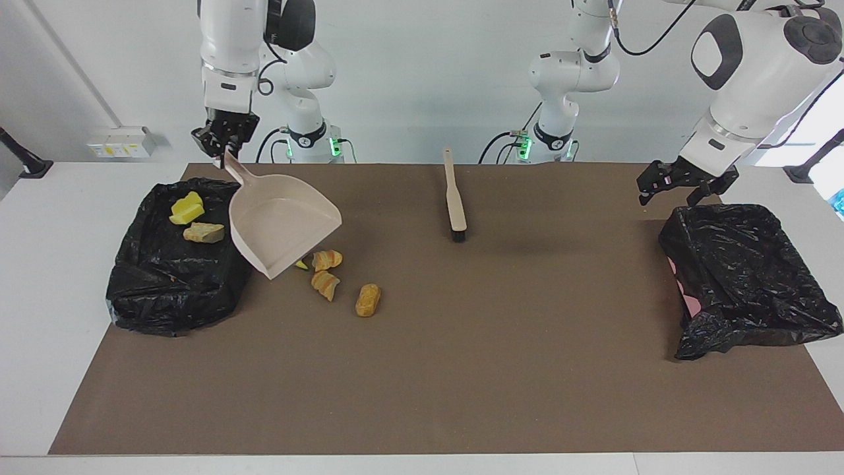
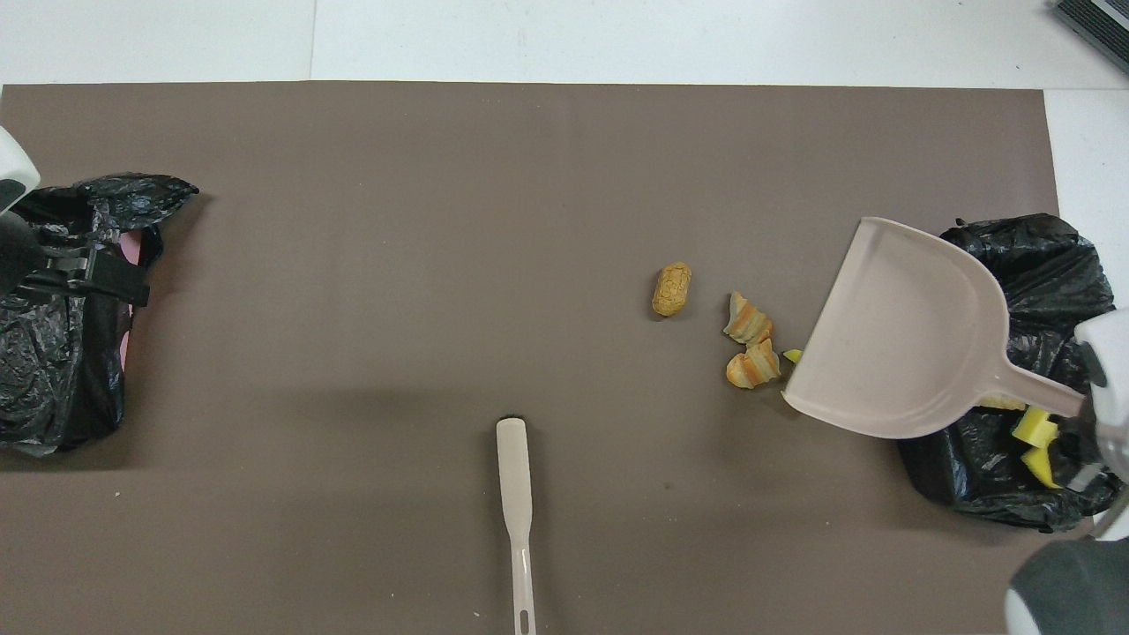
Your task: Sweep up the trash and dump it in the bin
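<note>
The right end effector (image 1: 223, 149) grips the dustpan (image 1: 283, 224) by its handle, raised beside the bin (image 1: 165, 290). The left end effector (image 1: 679, 183) hovers open, holding nothing.

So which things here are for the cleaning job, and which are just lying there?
For the job:
right gripper holding the dustpan
trash pieces on the mat
trash pieces in the bin
brush
bin

Just there:
second black-lined bin
waiting left gripper over it

one camera sits high across the tabletop (image 1: 39, 277), facing both robots, set back enough to take in its full width. the other hangs above the robots' end, looking steeply down. both share the brown mat (image 1: 461, 343), half a turn apart.
</note>
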You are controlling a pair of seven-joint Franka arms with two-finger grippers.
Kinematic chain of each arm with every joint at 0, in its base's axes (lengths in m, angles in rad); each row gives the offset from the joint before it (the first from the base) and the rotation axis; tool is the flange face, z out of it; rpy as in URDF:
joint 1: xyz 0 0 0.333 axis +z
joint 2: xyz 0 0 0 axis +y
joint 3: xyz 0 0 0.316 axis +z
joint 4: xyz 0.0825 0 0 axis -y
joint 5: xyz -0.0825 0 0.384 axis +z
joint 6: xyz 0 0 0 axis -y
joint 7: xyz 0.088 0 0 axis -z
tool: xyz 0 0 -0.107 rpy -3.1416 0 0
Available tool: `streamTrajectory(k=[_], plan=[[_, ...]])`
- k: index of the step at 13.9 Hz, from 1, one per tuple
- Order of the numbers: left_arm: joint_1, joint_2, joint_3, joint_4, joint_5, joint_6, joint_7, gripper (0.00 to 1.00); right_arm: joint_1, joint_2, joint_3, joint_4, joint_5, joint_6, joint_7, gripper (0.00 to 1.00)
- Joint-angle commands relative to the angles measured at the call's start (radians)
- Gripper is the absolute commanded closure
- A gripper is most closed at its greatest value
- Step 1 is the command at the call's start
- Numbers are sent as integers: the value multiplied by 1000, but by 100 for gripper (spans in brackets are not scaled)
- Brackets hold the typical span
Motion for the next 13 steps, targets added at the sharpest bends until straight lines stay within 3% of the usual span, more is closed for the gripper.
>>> streamTrajectory(k=[1, 4, 9, 13], plan=[[-16, -37, -3, -18, 17, -32, -16, 0, -8, 126, 83, 133, 75, -23, 280, 100], [-24, -97, -3, -95, 16, 0, -22, 0, -6, 249, 175, 216, 183, -4, 674, 100], [-24, -105, -3, -110, 16, 6, -23, 0, 187, 499, 180, 336, 182, 92, 1136, 100], [-36, -98, -3, -117, 16, 47, -9, 0, 293, 723, 175, 552, 179, 106, 1246, 100]])
